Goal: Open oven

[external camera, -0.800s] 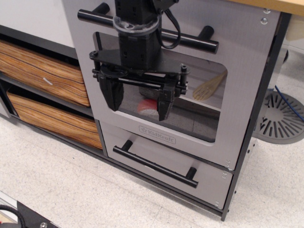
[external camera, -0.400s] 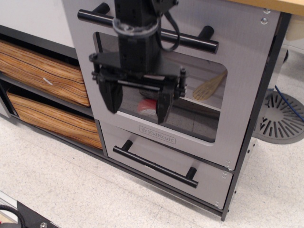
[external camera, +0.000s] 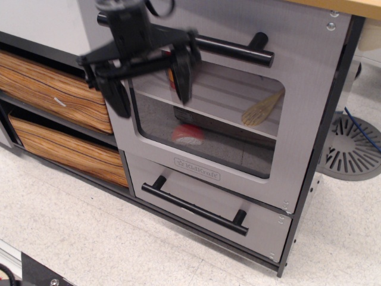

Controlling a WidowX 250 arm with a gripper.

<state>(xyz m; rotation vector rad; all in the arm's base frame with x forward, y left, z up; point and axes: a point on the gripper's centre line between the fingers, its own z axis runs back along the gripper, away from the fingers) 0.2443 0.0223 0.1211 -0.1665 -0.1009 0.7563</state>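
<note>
At far left, two wood-grain drawers (external camera: 50, 89) sit stacked beside the oven (external camera: 309, 77), which fills the centre and right of the view with its door shut flush in the grey frame. The hand (external camera: 149, 80) hangs at upper left, in front of the door's left edge and just below the left end of the bar handle (external camera: 235, 49); its two dark fingers (external camera: 181, 74) stand spread apart and blurred, enclosing nothing, so the hand is released and empty. Whether a finger touches the door cannot be told. The step in hand appears to be a withdrawal, the open hand moving up and away. The next move likely calls for drawing the open hand further clear of the door; which edge carries the hinge cannot be told. Through the window (external camera: 208, 113) a shelf carries a pale spatula (external camera: 262, 109), and a red-and-white toy (external camera: 187, 134) lies on the oven floor. Below the window a small plate (external camera: 197, 168) reads "KidKraft". Under the door, a shorter grey drawer (external camera: 178, 185) carries its own black bar. No other writing is legible.
</note>
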